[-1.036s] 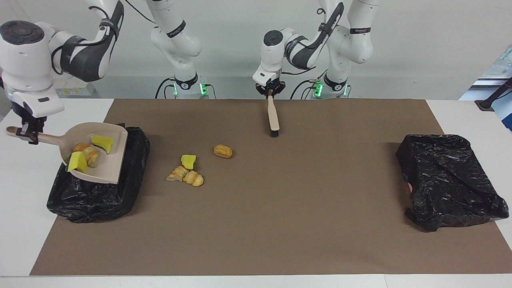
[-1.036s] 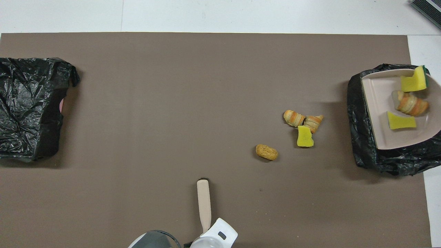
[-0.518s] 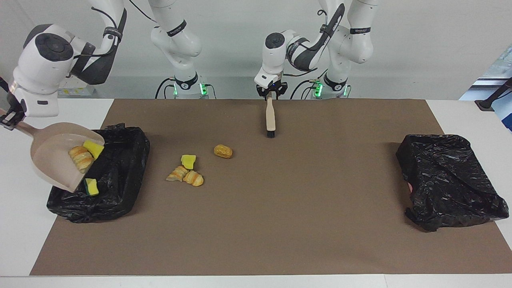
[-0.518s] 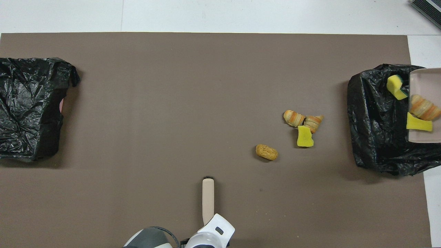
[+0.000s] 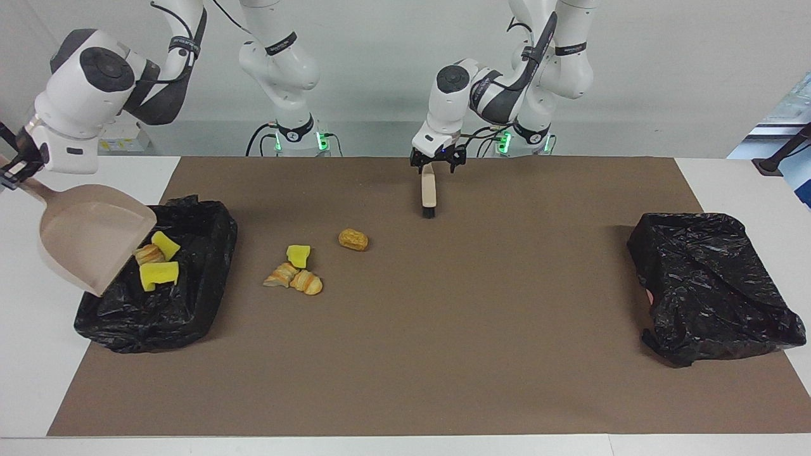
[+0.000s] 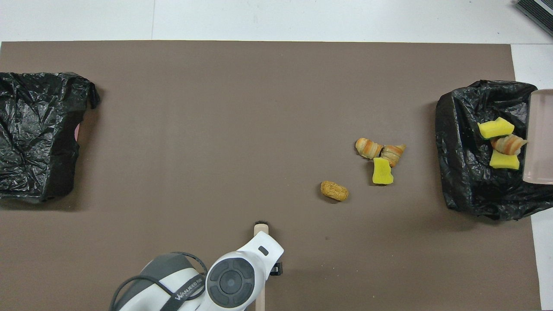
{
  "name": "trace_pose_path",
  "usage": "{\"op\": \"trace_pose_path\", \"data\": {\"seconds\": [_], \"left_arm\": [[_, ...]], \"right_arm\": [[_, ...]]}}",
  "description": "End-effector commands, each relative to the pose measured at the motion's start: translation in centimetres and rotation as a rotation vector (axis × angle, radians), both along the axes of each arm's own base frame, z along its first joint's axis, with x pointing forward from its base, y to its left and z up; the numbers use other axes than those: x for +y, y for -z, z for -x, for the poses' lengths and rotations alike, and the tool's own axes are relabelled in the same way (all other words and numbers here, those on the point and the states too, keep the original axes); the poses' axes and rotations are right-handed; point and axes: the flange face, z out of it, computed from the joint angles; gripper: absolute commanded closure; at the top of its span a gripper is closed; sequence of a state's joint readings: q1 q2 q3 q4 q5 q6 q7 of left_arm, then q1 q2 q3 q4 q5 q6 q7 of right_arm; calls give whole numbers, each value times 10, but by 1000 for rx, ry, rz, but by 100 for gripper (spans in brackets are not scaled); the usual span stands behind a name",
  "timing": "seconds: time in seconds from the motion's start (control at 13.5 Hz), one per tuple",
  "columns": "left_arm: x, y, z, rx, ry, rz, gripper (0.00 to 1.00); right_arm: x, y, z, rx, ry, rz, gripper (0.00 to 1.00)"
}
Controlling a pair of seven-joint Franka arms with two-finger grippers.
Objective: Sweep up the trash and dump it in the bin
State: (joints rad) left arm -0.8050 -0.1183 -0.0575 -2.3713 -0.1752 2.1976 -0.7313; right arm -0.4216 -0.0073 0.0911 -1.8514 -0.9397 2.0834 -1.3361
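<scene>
Now the left claw (image 5: 436, 163) gapes over the brush (image 5: 429, 193); the right claw (image 5: 14, 174) grips the dustpan (image 5: 89, 234).

The mat (image 5: 443, 329) is bare across its middle and along the edge farthest from the robots, between the two black bags (image 5: 158, 278) (image 5: 713, 285) at its ends. Four loose trash pieces (image 5: 298, 269) lie toward the right arm's end, near that bag, with a narrow gap between the cluster of three and the single lump (image 5: 353, 239). The brush (image 5: 429, 193) lies near the robots at mid-table under the left gripper (image 5: 436, 161), and the tilted dustpan (image 5: 89, 244) overhangs the bag at the right arm's end.
</scene>
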Motion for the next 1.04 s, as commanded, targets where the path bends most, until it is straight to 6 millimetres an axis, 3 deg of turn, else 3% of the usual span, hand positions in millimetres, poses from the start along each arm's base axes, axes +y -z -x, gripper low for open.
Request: {"op": "trace_pose_path", "data": {"seconds": [0.0, 0.15, 0.44, 0.67, 0.81, 0.96], "left_arm": [[19, -37, -53, -39, 49, 22, 0], [50, -76, -102, -109, 83, 16, 0], [147, -162, -185, -183, 164, 24, 0], [190, -214, -217, -192, 167, -22, 0], [211, -256, -225, -214, 164, -33, 0], [234, -275, -226, -189, 223, -38, 0]], "right_arm": [[1, -22, 2, -4, -36, -124, 100], [10, -23, 2, -15, -35, -244, 100], [29, -11, 5, -38, 45, -456, 100], [69, -1, 6, -31, 161, -543, 100], [103, 4, 10, -71, 316, -575, 100], [137, 10, 11, -130, 478, -625, 100]]}}
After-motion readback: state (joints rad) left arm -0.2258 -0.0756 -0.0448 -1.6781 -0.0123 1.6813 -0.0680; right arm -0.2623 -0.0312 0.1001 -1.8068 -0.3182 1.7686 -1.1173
